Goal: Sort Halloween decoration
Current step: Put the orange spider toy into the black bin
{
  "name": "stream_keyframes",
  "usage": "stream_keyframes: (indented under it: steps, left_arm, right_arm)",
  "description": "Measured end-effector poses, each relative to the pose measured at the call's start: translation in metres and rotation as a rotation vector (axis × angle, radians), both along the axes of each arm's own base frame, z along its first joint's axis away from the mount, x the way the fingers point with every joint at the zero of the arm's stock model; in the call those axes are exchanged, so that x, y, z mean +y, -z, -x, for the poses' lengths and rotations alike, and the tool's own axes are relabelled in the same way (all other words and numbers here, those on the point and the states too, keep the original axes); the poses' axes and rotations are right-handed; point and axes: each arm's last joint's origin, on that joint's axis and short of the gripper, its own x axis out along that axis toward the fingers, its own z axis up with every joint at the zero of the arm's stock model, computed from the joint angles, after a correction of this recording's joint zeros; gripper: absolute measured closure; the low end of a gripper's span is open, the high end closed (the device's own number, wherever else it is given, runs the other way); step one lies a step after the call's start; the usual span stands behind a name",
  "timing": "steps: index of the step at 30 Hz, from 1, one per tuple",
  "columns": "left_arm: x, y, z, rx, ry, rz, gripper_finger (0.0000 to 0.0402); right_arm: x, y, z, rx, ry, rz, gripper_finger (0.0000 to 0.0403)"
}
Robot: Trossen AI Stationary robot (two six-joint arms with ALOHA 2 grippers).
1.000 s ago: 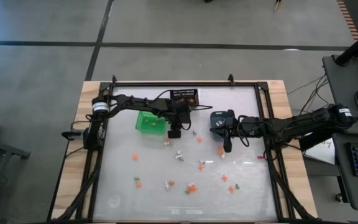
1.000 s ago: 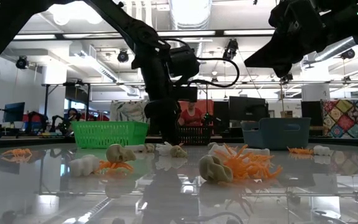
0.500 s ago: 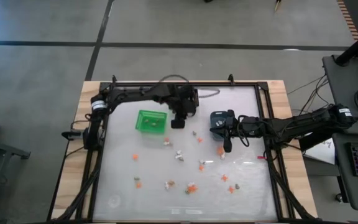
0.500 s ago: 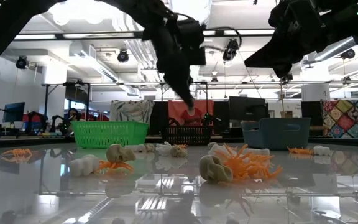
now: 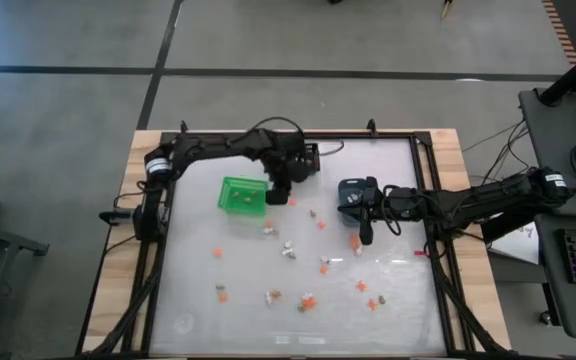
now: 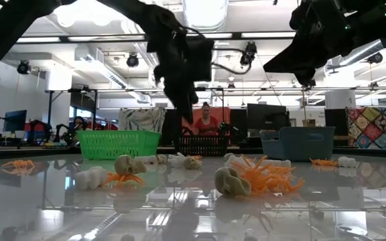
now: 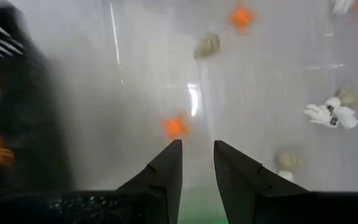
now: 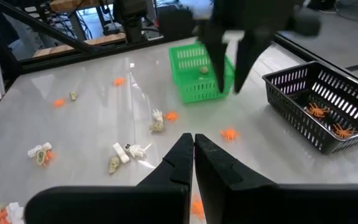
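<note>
The glossy white surface (image 5: 198, 300) carries three bins toward its far side: a green bin (image 5: 242, 195) on the left, a black mesh bin (image 8: 328, 112) beside the left arm's wrist with orange spiders lying in it, and a blue-grey bin (image 6: 297, 142) under the right arm. The left arm reaches in from the left edge, and its left hand (image 5: 277, 196) hangs above the surface just beside the green bin's right wall; its fingers (image 7: 166, 171) stand a little apart with nothing between them. The right arm comes in from the right edge, and its right hand (image 5: 365, 235) hovers near the blue-grey bin with its fingers (image 8: 180, 158) pressed together, holding nothing. The trinkets (image 5: 286, 248) lie scattered over the middle and near half of the surface, orange spiders, whitish skeleton bits and tan skulls, mostly apart from one another; one small piece sits inside the green bin. A person (image 6: 206, 120) stands in the room beyond the surface.
</note>
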Motion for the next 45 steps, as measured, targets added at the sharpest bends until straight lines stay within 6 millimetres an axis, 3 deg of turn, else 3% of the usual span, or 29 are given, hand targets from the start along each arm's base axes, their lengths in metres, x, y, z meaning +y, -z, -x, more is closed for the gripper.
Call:
stream_keyframes:
  steps: [4,8,15,29,40,45]
  left_arm:
    - [-0.021,0.027,-0.001,0.023,0.006,-0.012,0.0326]
    - [-0.027,0.042,-0.003,0.014,-0.022,-0.137,0.0326]
    - [-0.025,0.043,-0.006,-0.003,-0.112,-0.194,0.0319]
    - [-0.028,0.06,-0.002,-0.017,-0.139,-0.18,0.0214]
    - [-0.029,0.073,0.002,-0.029,-0.164,-0.173,0.021]
    - [-0.029,0.074,0.002,-0.031,-0.166,-0.173,0.023]
  right_arm:
    - [0.0,0.0,0.0,0.0,0.0,0.001,0.0394]
    - [0.0,0.0,0.0,0.001,-0.001,0.002,0.0394]
    - [0.0,0.0,0.0,0.004,-0.003,0.001,0.0394]
    - [0.0,0.0,0.0,0.005,-0.004,0.004,0.0394]
    - [0.0,0.0,0.0,0.005,-0.003,0.003,0.0394]
    - [0.0,0.0,0.0,0.005,-0.003,0.003,0.0394]
